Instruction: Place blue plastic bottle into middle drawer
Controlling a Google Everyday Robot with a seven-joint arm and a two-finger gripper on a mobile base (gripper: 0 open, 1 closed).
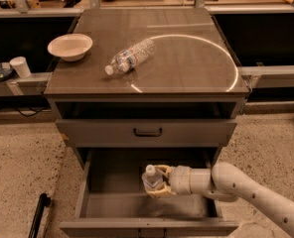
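The blue plastic bottle [151, 179], clear with a white cap, stands upright inside the open middle drawer [92, 202], the deep grey drawer lowest in view. My gripper [158, 182] reaches in from the right on its white arm and is shut on the bottle, its tan fingers [163, 190] wrapped around the body. The bottle's lower part is hidden by the fingers, so I cannot tell whether it rests on the drawer floor.
A slim ribbed clear bottle [128, 56] lies on its side on the cabinet top [186, 58]. A cream bowl [70, 46] sits at its left. A shut shallower drawer with a black handle [147, 132] is above. A white cup [21, 66] stands on a ledge at left.
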